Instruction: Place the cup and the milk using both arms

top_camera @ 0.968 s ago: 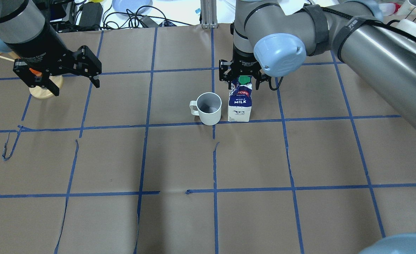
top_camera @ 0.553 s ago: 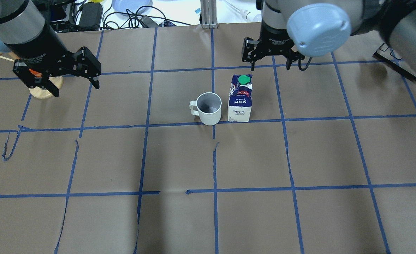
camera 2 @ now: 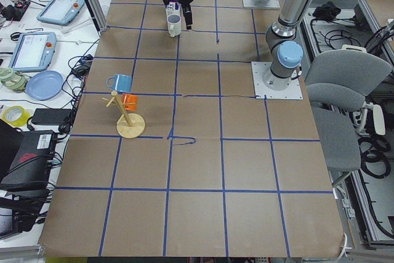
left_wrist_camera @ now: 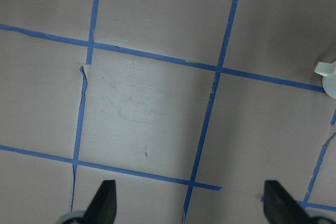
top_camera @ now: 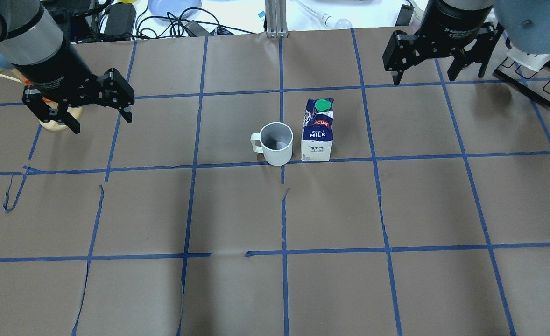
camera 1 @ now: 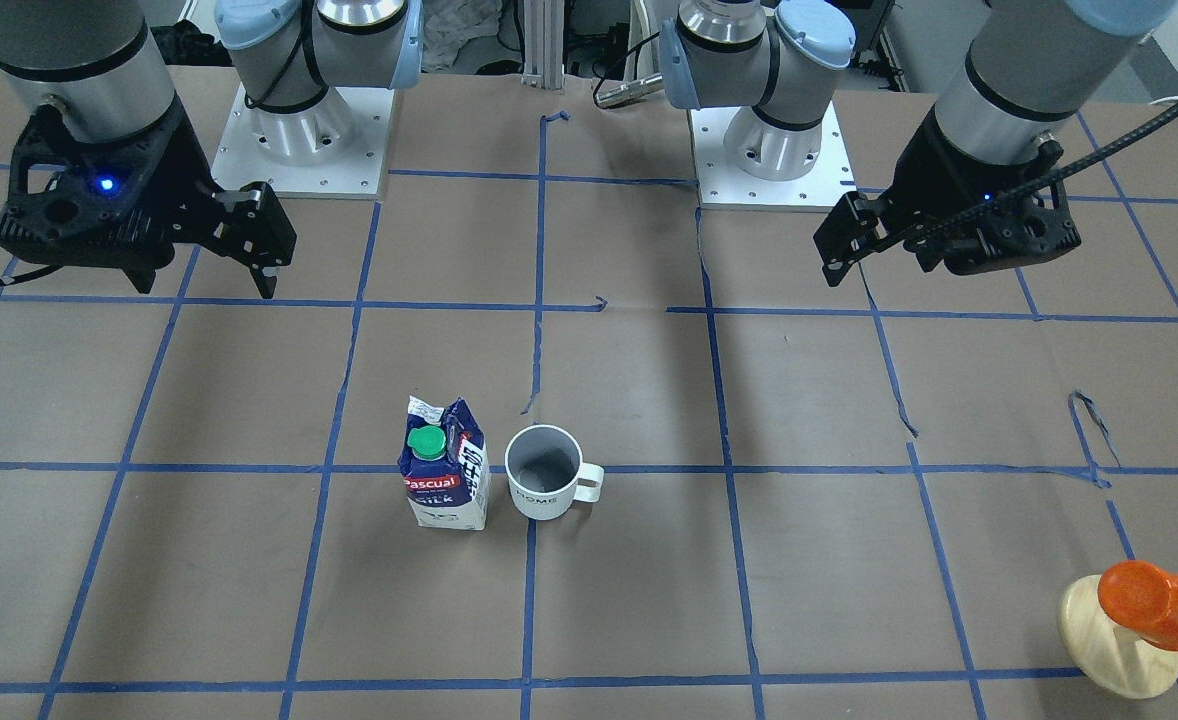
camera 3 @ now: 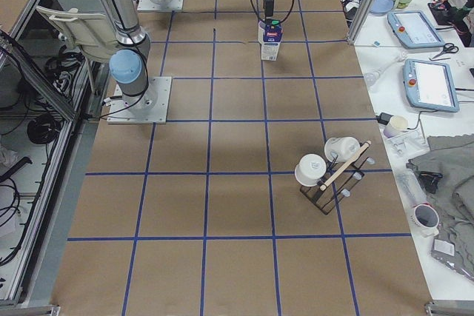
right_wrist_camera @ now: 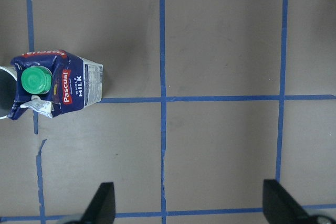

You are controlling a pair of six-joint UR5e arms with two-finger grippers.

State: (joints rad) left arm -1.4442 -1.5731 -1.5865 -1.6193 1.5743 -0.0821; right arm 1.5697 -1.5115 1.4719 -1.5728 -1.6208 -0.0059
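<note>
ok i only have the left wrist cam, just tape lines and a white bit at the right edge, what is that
observer: That is the handle of the mug, which stands upright and empty.
operator: and wheres the milk
observer: The milk carton stands upright close beside the mug, on the side away from the handle, green cap on.
operator: right tool on it or off
observer: Off. The right tool is open and empty, up above the paper and well to the side of the carton.
</note>
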